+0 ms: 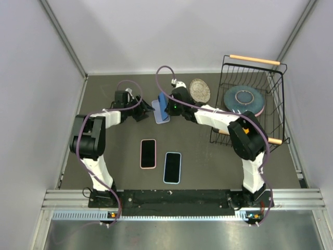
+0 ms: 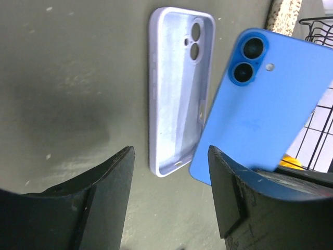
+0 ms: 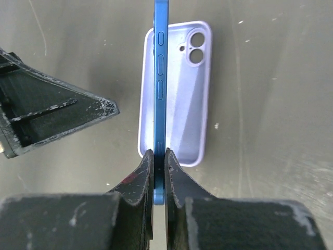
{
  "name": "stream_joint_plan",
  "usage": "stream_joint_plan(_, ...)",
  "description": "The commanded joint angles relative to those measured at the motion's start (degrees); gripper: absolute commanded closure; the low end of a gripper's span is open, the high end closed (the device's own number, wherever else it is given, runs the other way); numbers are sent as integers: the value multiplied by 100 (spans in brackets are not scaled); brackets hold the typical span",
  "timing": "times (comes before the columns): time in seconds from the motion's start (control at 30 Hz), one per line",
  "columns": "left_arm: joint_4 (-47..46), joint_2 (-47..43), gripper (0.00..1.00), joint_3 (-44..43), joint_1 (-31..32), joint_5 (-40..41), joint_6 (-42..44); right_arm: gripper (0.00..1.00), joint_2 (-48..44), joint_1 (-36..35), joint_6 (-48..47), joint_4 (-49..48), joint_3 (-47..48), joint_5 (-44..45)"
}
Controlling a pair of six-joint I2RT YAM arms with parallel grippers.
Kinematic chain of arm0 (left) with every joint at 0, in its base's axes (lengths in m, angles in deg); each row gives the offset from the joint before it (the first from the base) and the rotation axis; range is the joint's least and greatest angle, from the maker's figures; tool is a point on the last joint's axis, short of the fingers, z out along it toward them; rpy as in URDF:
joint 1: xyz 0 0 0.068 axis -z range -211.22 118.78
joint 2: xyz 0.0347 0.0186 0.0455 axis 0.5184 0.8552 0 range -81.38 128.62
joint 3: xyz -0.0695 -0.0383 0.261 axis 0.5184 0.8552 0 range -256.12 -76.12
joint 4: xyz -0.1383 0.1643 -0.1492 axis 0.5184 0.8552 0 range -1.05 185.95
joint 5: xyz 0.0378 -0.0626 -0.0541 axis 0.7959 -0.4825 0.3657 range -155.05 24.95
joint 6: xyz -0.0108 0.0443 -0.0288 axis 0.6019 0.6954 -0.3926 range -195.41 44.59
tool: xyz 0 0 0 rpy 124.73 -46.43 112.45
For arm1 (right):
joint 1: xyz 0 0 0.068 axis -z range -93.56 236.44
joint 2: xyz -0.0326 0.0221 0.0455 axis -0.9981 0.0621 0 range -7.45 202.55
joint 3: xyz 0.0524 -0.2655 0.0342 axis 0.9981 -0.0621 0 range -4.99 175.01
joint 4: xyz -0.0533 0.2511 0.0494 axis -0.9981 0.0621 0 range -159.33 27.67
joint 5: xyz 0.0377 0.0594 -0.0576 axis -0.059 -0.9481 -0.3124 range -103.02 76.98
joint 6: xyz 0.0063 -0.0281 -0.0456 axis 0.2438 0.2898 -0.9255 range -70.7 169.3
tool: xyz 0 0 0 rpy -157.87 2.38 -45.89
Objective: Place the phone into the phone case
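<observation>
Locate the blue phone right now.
The blue phone stands on edge far-centre in the top view, pinched by the right gripper over the lavender case, left of the speckled plate.

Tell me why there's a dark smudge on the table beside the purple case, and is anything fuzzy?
Left wrist view: that smudge looks like a soft shadow lying left of the purple case. Right wrist view: the right gripper is fuzzy up close, while the blue phone it pinches is sharp. Top external view: the light is even.
</observation>
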Motion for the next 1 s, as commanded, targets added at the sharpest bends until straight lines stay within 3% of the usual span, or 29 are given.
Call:
stream_joint_plan(0.0, 234, 163, 37, -473, 254, 381, 318, 100, -873, 74, -430, -183, 58, 555)
stream_joint_plan(0.47, 2018, 927, 46, -1642, 791, 1786, 494, 100, -2331, 127, -826, 116, -654, 662)
stream_joint_plan(0.53, 2289, 1051, 51, -1818, 870, 1885, 547, 100, -2455, 118, -879, 125, -750, 653)
stream_joint_plan(0.57, 2370, 1068, 60, -1871, 905, 2024, 565, 100, -2578, 118, -905, 134, -785, 661)
stream_joint_plan(0.77, 3045, 989, 84, -2047, 1134, 2535, 749, 100, -2904, 136, -931, 160, -1049, 705)
stream_joint_plan(0.83, 3213, 937, 98, -2082, 1186, 2570, 767, 100, -3018, 136, -932, 169, -1128, 705)
stream_joint_plan(0.97, 3118, 560, 100, -1645, 1397, 2518, 635, 100, -3229, 136, -923, 230, -1243, 662)
